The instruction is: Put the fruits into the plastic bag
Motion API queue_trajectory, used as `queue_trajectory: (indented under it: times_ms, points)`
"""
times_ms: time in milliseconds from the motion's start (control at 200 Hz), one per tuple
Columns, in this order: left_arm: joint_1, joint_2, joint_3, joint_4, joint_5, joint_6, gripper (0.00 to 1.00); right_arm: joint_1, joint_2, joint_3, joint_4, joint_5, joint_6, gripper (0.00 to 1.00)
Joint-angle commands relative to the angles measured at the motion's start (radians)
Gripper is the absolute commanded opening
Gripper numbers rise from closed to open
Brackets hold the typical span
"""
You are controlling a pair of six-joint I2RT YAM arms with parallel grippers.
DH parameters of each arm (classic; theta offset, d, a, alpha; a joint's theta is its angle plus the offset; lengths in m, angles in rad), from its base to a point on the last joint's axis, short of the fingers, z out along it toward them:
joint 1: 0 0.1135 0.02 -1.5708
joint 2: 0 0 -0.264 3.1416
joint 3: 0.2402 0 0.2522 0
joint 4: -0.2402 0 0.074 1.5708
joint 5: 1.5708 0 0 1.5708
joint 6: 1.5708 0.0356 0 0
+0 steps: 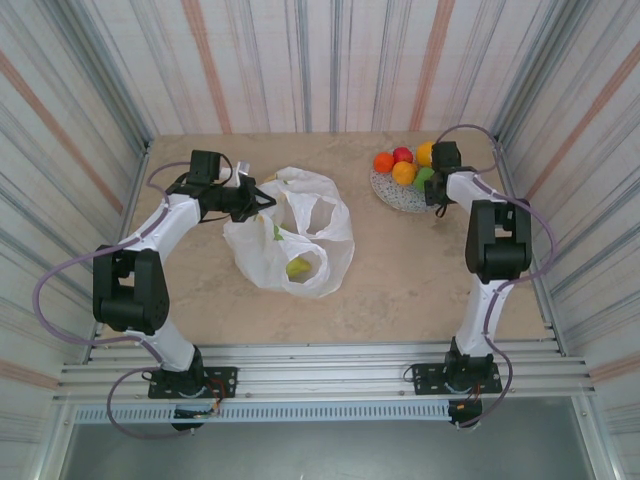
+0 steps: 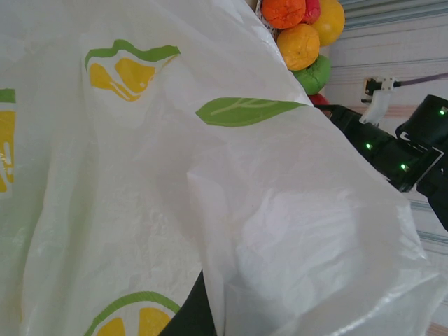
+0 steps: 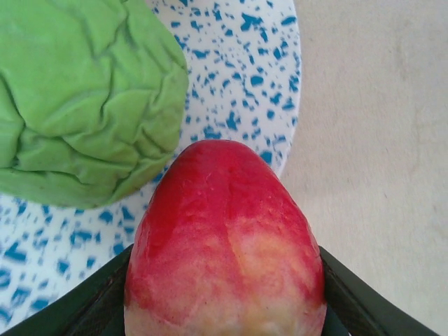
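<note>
At the plate's [image 3: 238, 70] rim, right gripper [image 3: 225, 297] clasps the red fruit [image 3: 224, 238] lengthwise; the bag [image 1: 335, 235] lies to my left, pinched by left gripper [image 1: 262, 197].

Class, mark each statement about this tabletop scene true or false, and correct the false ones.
1. The left gripper grips the plastic bag. True.
2. The plastic bag holds no fruit. False: a yellow-green fruit lies inside it.
3. The right gripper is closed around a red-pink fruit. True.
4. The speckled plate sits on the table's left side. False: it sits on the right.
5. The green fruit lies on bare table. False: it rests on the speckled plate.
</note>
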Motion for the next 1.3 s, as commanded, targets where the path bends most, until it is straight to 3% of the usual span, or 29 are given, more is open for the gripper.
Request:
queue_trajectory:
  times_ms: [0,200,376,536,656,897,1298]
  points:
    - [0.009,-0.039,-0.010,0.019,0.026,-0.005,0.00,-0.002,-0.137,-0.069,-0.018,-0.043,0.086,0.58]
    - [0.007,-0.045,-0.014,0.021,0.026,-0.007,0.00,0.085,-0.450,-0.320,0.013,-0.240,0.215,0.56]
    - [0.004,-0.046,-0.014,0.023,0.024,-0.006,0.00,0.253,-0.715,-0.496,0.027,-0.350,0.254,0.54]
    - [0.004,-0.050,-0.014,0.023,0.022,-0.006,0.00,0.374,-0.878,-0.584,0.023,-0.494,0.283,0.54]
    - [0.004,-0.054,-0.014,0.023,0.022,-0.006,0.00,0.485,-0.945,-0.658,0.073,-0.527,0.320,0.54]
    - [0.002,-0.052,-0.014,0.025,0.024,-0.010,0.00,0.667,-0.816,-0.731,0.254,-0.505,0.362,0.56]
    - [-0.007,-0.052,-0.015,0.027,0.030,-0.011,0.00,0.736,-0.479,-0.626,0.562,-0.479,0.384,0.56]
